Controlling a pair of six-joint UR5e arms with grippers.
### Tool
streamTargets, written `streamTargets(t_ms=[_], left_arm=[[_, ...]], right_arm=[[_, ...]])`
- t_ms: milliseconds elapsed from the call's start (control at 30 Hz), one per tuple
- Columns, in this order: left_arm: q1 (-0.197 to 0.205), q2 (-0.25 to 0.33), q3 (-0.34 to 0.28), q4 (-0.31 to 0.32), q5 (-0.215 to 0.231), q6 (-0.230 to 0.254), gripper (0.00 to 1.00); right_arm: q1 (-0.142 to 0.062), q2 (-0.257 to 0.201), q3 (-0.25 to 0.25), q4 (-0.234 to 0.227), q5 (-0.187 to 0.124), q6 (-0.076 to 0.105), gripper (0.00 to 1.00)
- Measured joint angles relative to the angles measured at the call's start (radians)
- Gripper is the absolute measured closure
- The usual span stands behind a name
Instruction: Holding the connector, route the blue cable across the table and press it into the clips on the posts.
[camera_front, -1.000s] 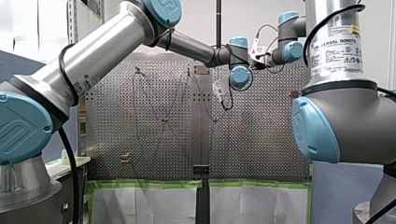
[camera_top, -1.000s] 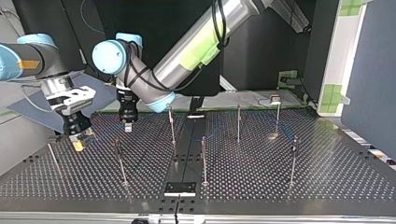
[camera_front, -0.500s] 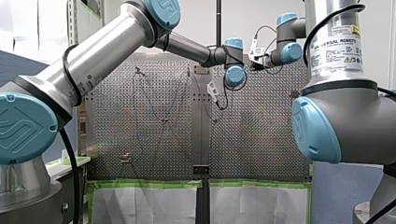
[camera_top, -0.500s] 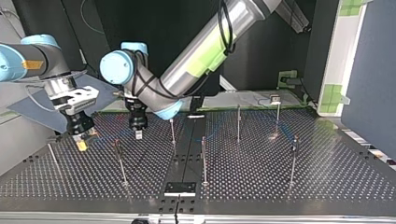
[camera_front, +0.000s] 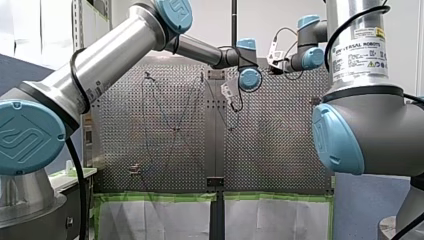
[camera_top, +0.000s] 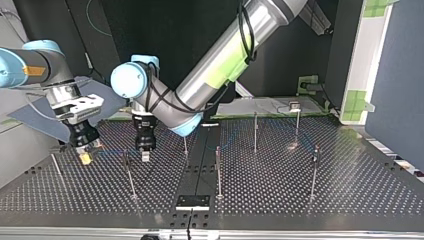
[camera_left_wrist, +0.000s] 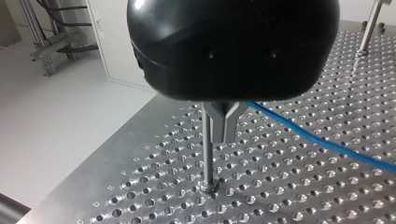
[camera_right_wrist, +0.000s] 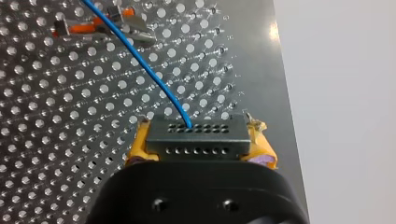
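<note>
Broadly, the perforated table (camera_top: 310, 195) fills the top view, with thin posts (camera_top: 218, 170) standing upright across it. My left arm (camera_top: 220, 65) comes in at that view's right and reaches past the middle into the left half. Compared with a second ago, its blue joint sits lower and further right. My left gripper (camera_top: 145, 155) has come nearer the camera and closer to the table, and it now hangs just right of one post (camera_top: 128, 175). In the front view the same arm's wrist has drawn to the left and farther off. My right arm (camera_top: 30, 62), at the top view's far left, has hardly shifted. My right gripper (camera_top: 85, 157) hovers low over the left part of the table, about where it was.

In the left wrist view, the metal fingers (camera_left_wrist: 219, 123) of my left gripper are pressed together. Their tips are above the table and a post stands just beside them. The blue cable (camera_left_wrist: 322, 144) runs out from near their root and slopes away over the holes. I cannot tell whether it is caught between them.

In the right wrist view, the yellow pads (camera_right_wrist: 139, 144) pinch the black connector (camera_right_wrist: 195, 137) from both sides. The cable leaves the connector's far face and runs away over the table. Farther out it passes over an orange-and-metal clip (camera_right_wrist: 130, 27) that stands on top of a post.
</note>
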Motion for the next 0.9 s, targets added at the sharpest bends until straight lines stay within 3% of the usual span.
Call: streamTargets(t_ms=[367, 633, 867, 900], left_arm=[[0.029, -0.002, 0.002, -0.01, 0.045, 0.004, 0.98], [0.05, -0.002, 0.002, 0.01, 0.09, 0.006, 0.98], [0.048, -0.002, 0.001, -0.019, 0.096, 0.011, 0.98], [0.046, -0.002, 0.001, -0.023, 0.096, 0.011, 0.88]], right_arm=[[-0.022, 0.011, -0.002, -0.017, -0.014, 0.019, 1.0], [-0.035, 0.026, -0.004, -0.036, -0.038, 0.023, 1.0], [-0.043, 0.037, -0.005, -0.041, -0.046, 0.022, 1.0], [-0.043, 0.038, -0.005, -0.041, -0.047, 0.022, 1.0]])
